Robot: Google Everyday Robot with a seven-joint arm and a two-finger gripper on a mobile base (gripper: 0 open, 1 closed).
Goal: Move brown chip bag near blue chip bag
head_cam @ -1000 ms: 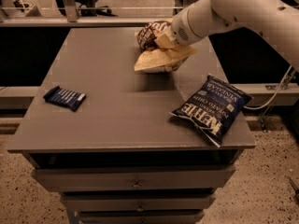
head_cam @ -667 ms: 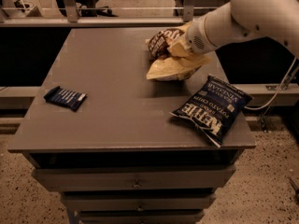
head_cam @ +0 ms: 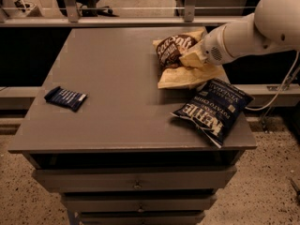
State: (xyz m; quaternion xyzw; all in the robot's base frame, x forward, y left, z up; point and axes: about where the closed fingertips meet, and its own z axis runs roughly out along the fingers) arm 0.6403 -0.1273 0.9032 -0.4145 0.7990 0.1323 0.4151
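Brown on top and tan below, the brown chip bag (head_cam: 179, 62) is at the far right of the table (head_cam: 117, 107), its tan end just beside the blue chip bag (head_cam: 213, 108). My gripper (head_cam: 194, 59) is at the bag's crumpled right side. A small dark blue packet (head_cam: 65, 98) lies well apart, near the left edge.

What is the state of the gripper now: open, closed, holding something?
Gripper: at the brown chip bag, its tip buried in the crumpled bag; open or closed cannot be told.
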